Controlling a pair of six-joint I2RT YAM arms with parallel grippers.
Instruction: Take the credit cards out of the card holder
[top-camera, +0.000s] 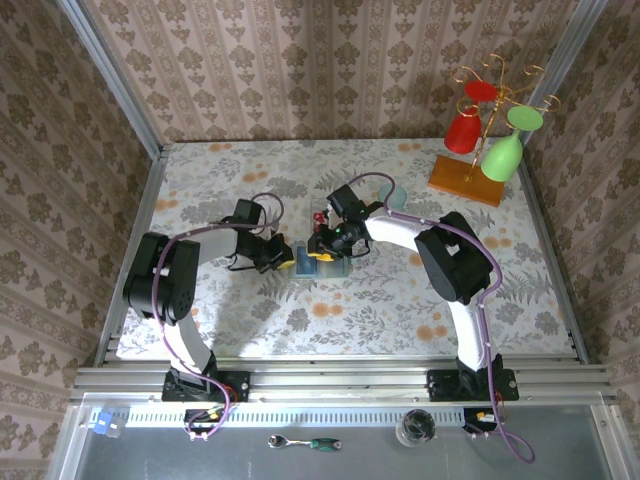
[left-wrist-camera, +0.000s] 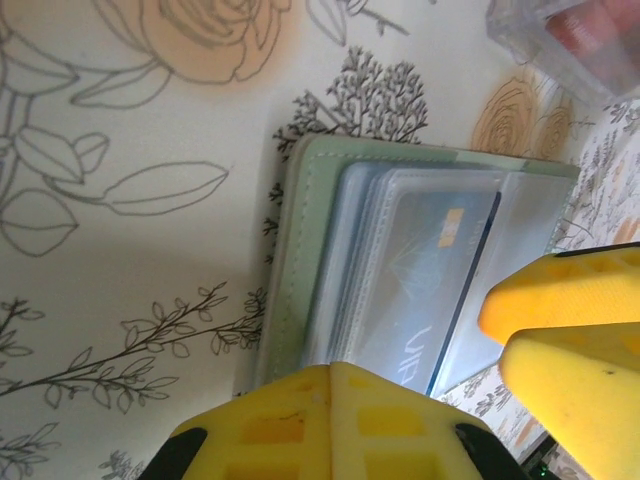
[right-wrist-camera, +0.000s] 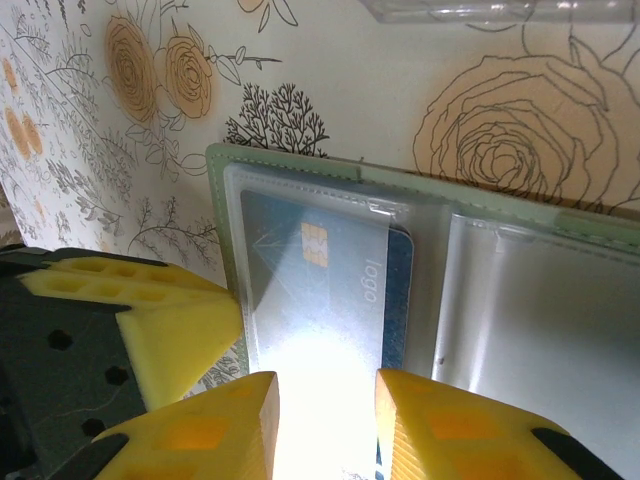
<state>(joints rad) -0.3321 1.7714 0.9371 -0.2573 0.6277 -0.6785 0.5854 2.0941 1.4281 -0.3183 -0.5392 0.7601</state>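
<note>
The grey-green card holder (left-wrist-camera: 290, 270) lies open and flat on the flowered cloth, its green rim (right-wrist-camera: 560, 215) framing clear sleeves. One blue credit card (right-wrist-camera: 330, 270) with a gold chip sits inside the left sleeve, also seen as the blue card (left-wrist-camera: 430, 270). My left gripper (left-wrist-camera: 330, 368) is shut, its yellow tips resting at the holder's left edge. My right gripper (right-wrist-camera: 327, 385) hovers open over the blue card's sleeve, one finger on each side. From above, left gripper (top-camera: 283, 257) and right gripper (top-camera: 322, 247) meet over the card holder (top-camera: 318, 266).
A clear plastic box (top-camera: 322, 215) with something red inside stands just behind the holder. A pale teal cup (top-camera: 395, 195) is further back right. A wooden rack (top-camera: 468, 180) hung with red and green glasses stands at the far right corner.
</note>
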